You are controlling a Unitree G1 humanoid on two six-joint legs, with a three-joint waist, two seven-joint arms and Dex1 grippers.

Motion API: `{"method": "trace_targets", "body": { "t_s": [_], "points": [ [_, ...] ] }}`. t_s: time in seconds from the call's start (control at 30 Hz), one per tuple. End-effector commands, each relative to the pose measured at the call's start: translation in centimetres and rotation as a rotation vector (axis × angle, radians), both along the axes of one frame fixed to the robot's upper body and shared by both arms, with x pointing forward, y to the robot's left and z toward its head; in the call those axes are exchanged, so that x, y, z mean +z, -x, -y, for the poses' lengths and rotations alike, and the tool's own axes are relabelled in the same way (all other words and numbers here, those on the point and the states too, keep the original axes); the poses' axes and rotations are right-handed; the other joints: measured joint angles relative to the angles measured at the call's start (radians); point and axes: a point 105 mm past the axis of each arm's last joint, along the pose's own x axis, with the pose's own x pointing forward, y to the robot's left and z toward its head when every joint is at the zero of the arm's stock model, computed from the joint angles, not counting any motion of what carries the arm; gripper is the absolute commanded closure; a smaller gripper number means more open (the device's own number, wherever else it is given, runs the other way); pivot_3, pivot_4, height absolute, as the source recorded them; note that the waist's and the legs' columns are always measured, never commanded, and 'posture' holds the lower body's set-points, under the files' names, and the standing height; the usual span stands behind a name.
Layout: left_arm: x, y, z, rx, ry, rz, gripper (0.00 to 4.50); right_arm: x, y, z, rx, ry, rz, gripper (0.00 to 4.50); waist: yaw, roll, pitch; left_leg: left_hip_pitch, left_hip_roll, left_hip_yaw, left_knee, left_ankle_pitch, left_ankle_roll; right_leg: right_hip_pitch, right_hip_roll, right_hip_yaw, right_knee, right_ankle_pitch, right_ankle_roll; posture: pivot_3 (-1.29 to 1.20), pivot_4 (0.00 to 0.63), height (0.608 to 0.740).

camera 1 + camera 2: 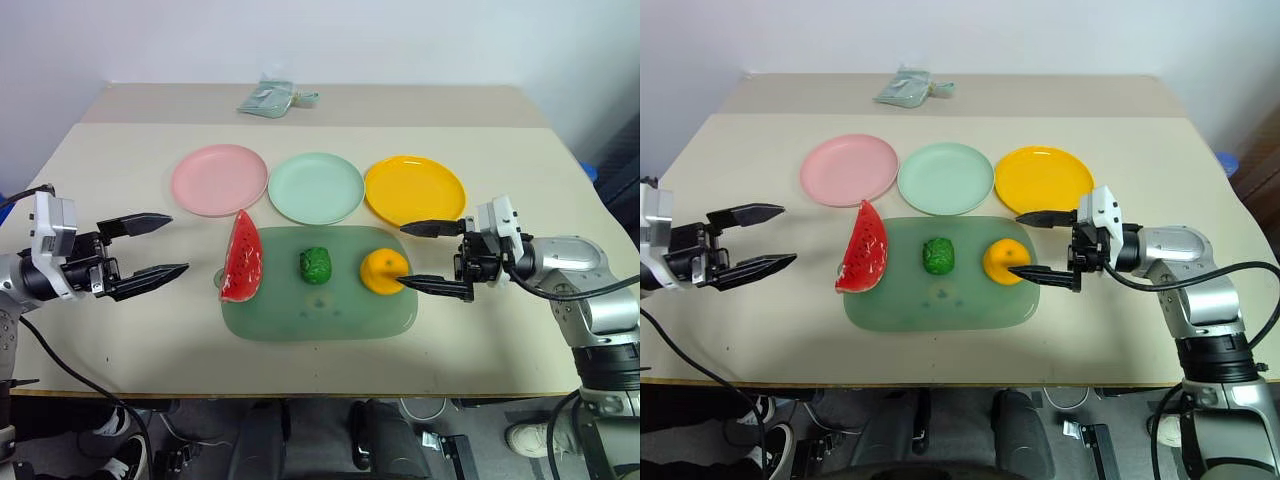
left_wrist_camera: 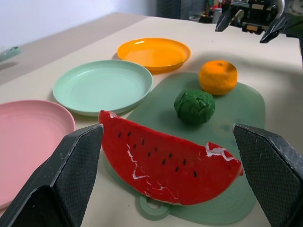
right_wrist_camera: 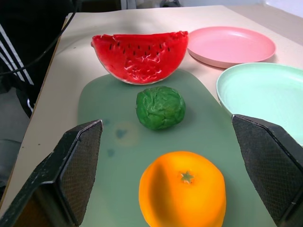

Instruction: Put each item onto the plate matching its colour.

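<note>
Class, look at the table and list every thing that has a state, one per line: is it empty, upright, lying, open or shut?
Round pink plastic plate: empty.
Round mint green plastic plate: empty.
Round yellow-orange plastic plate: empty.
Red toy watermelon wedge: standing on its rind at the mat's edge.
Bumpy dark-green toy lump: on the translucent green mat.
Round toy orange: on the mat.
Left claw: open, empty.
Right claw: open, beside the orange.

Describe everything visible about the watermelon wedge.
The glossy red toy watermelon wedge has painted black seeds, a thin pale rind along its curved edge and white scuffs where the paint has chipped. It looks like hard plastic. It stands upright on its rind at the left end of the translucent green mat, partly overhanging onto the beige table, just in front of the round pink plastic plate. Nothing else touches it.
</note>
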Motion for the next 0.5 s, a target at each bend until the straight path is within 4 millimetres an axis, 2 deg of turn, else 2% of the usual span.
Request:
{"method": "trace_targets", "body": {
  "t_s": [0.03,0.4,0.5],
  "points": [
    [0.54,0.27,0.24,-0.003,-0.005,0.048,0.0,0.71,0.0,0.07,0.013,0.0,0.04,0.05,0.0,0.0,0.0,0.0,0.0,0.0,0.0,0.0,0.0,0.0,0.0,0.0,0.0,0.0,0.0,0.0,0.15,0.74],
    [-0.31,0.2,0.51,0.038,0.025,0.051,0.0,1.08,-0.07,0.52,0.021,0.032,0.033,0.05,-0.001,0.0,0.0,0.0,0.0,0.0,0.0,0.0,0.0,0.0,0.0,0.0,0.0,0.0,0.0,0.0,0.15,0.74],
    [0.5,0.31,0.49,0.074,0.066,0.068,0.0,0.96,-0.46,0.41,0.002,0.016,0.04,0.05,0.0,0.0,0.0,0.0,0.0,0.0,0.0,0.0,0.0,0.0,0.0,0.0,0.0,0.0,0.0,0.0,0.15,0.74]
  ]
}}
